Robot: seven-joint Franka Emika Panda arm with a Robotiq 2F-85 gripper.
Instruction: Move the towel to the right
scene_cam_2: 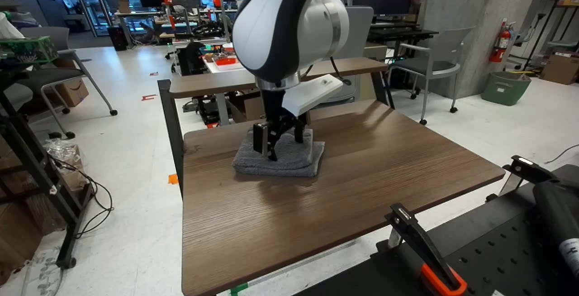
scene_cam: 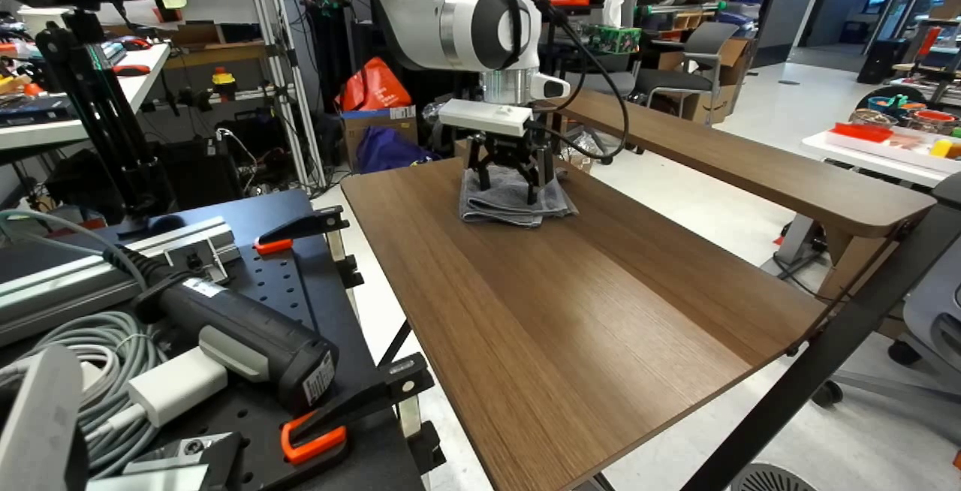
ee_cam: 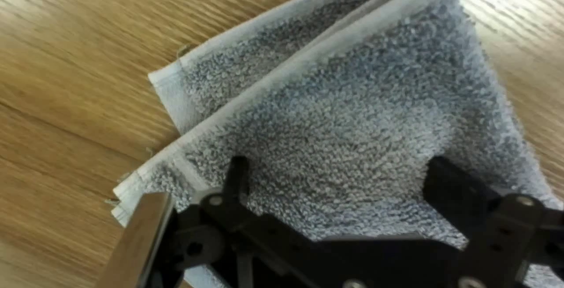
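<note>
A grey towel, folded in layers, lies flat on the brown wooden table. It shows in both exterior views (scene_cam: 492, 209) (scene_cam_2: 282, 165) and fills much of the wrist view (ee_cam: 343, 103). My gripper (scene_cam: 509, 189) points straight down over the towel, and it also shows in an exterior view (scene_cam_2: 286, 148). In the wrist view the gripper (ee_cam: 339, 164) has its two black fingers wide apart, with towel surface between them. The fingertips are at the towel's top surface; whether they press into it I cannot tell. The towel's near part is hidden under the gripper body.
The wooden table (scene_cam: 570, 326) has a raised wooden shelf (scene_cam: 736, 153) along one long side. A black bench (scene_cam: 293, 281) with orange-tipped clamps (scene_cam: 315, 438), cables and a black handheld tool (scene_cam: 240, 326) stands beside the table across a gap.
</note>
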